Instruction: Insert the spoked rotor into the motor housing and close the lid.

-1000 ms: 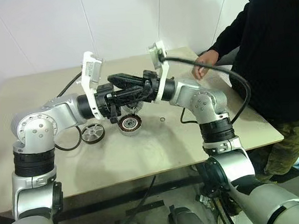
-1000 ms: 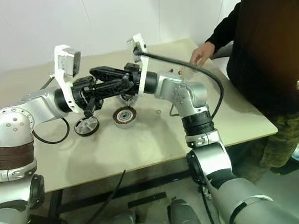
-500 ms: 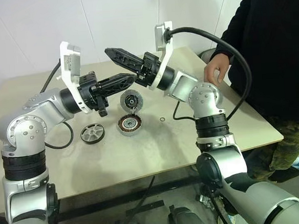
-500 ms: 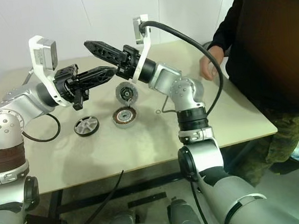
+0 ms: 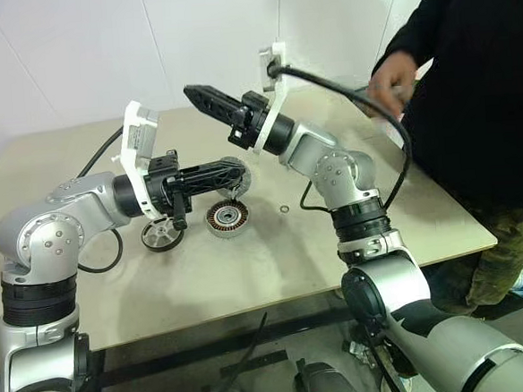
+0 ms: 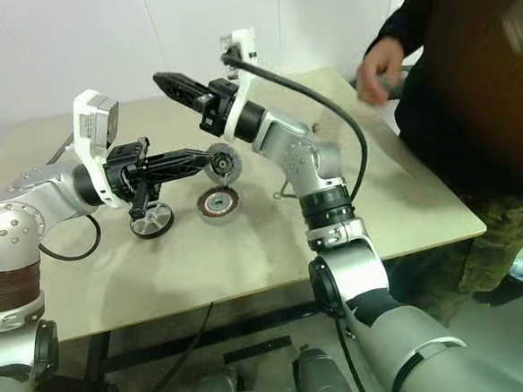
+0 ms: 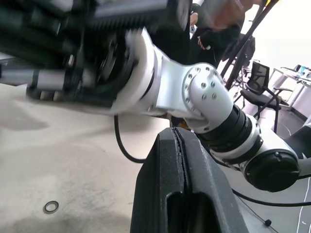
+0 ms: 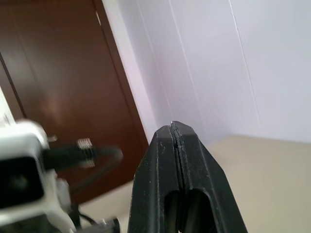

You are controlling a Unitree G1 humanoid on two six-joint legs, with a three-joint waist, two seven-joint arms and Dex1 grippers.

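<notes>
Hovering above table (image 5: 249,269) | left end effector (image 5: 239,166) closed, empty | right end effector (image 5: 191,91) closed, empty

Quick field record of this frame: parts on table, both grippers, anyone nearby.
motor housing: flat on the table, copper windings up, no rotor in it
spoked rotor: flat on the table, left of the housing
lid: on edge behind the housing
small ring: loose, right of the housing
left gripper: shut, empty, over the parts
right gripper: shut, empty, raised
person: at the table's right end
</notes>
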